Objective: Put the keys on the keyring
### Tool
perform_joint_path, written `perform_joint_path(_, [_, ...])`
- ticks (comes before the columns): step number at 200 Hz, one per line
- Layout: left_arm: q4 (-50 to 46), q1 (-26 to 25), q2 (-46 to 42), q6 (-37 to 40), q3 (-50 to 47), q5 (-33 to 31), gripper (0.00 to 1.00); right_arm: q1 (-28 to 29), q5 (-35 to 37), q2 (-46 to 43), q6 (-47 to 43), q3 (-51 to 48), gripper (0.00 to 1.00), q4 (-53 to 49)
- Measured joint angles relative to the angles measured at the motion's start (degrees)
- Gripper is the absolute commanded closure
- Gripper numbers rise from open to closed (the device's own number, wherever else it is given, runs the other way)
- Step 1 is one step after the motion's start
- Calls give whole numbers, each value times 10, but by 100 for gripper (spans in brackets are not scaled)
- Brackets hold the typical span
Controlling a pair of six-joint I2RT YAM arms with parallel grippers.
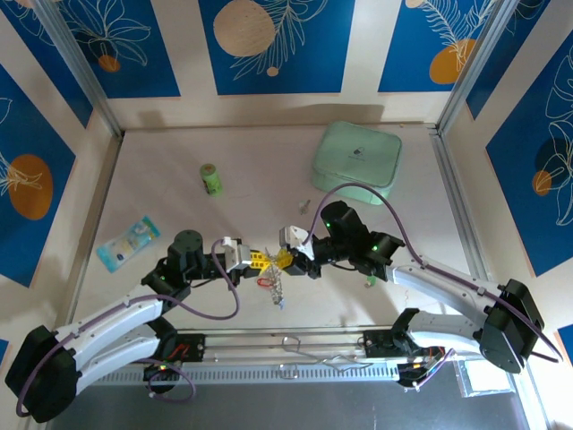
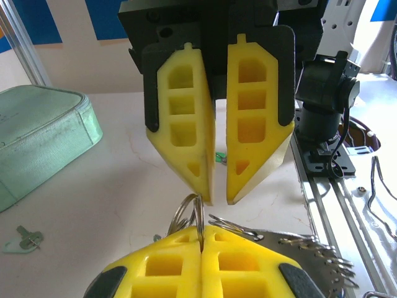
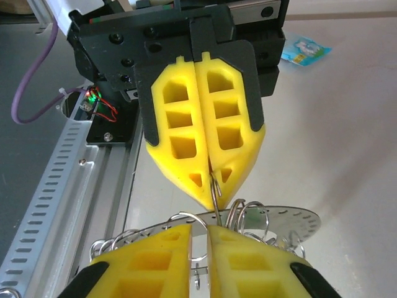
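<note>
Yellow pads meeting tip-to-tip out over the table, keyring btwn them.

L gripper (image 2: 201, 234) is pinching fully closed on a thin wire loop of the keyring (image 3: 273, 218), lifting it clear of the table (image 1: 161, 161) w/ tagged keys (image 1: 272, 287) dangling under it. R gripper (image 2: 218, 197) is facing it, jaws narrow w/ a slit showing (a wire loop seen through it). Prob. step: getting a 2nd grip to work the ring open. L should be clamping firm w/o twisting, and R should be closing on the neighbouring coil, not on L's pads. Further out a loose green-tagged key (image 2: 22, 239) is lying flat, then the green bottle (image 1: 211, 179), and the mint-green box (image 1: 356, 157) is sitting farthest.
</note>
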Motion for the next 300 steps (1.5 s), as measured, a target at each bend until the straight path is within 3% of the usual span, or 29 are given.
perform_joint_path(56, [3, 0, 3, 0, 0, 0, 100, 0, 3, 1, 0, 0, 75, 0])
perform_joint_path(113, [3, 0, 4, -4, -3, 0, 100, -6, 9, 3, -3, 0, 80, -9])
perform_joint_path(196, [3, 0, 4, -4, -4, 11, 100, -9, 16, 3, -7, 0, 75, -17])
perform_joint_path(300, [13, 0, 19, -9, -6, 26, 100, 5, -1, 26, -8, 0, 83, 2])
